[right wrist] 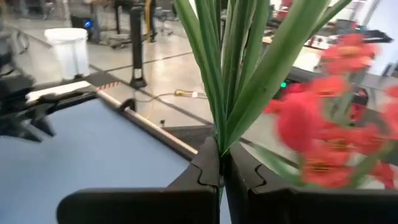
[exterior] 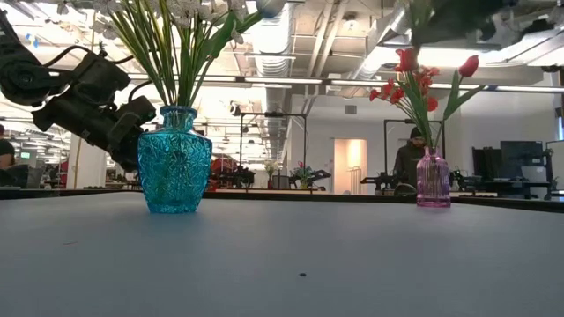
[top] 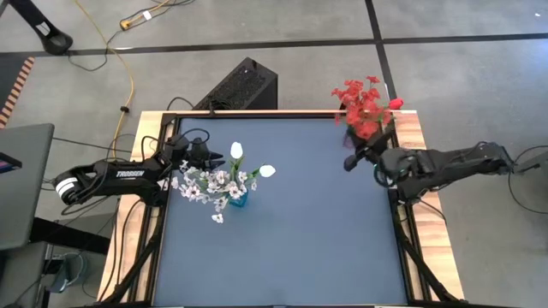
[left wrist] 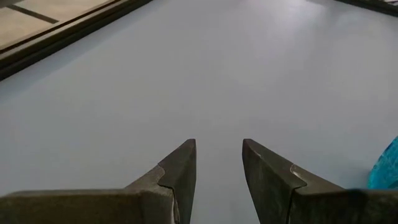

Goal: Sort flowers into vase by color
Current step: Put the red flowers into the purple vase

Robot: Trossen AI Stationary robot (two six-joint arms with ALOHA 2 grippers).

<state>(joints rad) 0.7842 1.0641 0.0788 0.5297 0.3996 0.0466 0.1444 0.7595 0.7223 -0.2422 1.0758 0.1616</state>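
Note:
White flowers (top: 218,181) stand with their stems in a turquoise glass vase (exterior: 174,158) on the left half of the blue table. Red flowers (top: 364,107) rise from a small pink vase (exterior: 433,179) at the far right corner. My left gripper (left wrist: 219,165) is open, low over the table just left of the turquoise vase, touching nothing. My right gripper (right wrist: 221,168) is beside the red bunch, shut on green stems. In the low view only a dark blur at the top right shows that arm. My right gripper pinches a few green stems and leaves (right wrist: 221,134) of the red flowers between its two fingertips. The stems run on past the fingers, with red blossoms (right wrist: 311,118) beyond. The stems' lower end is hidden by the gripper, so I cannot tell whether it stands in the pink vase.
The middle and near part of the table (top: 291,248) is bare blue mat. A wooden rim (top: 419,137) and black frame border it. A black box (top: 244,85) sits beyond the far edge, a laptop (top: 21,184) to the left. A person (exterior: 410,158) stands far off in the room.

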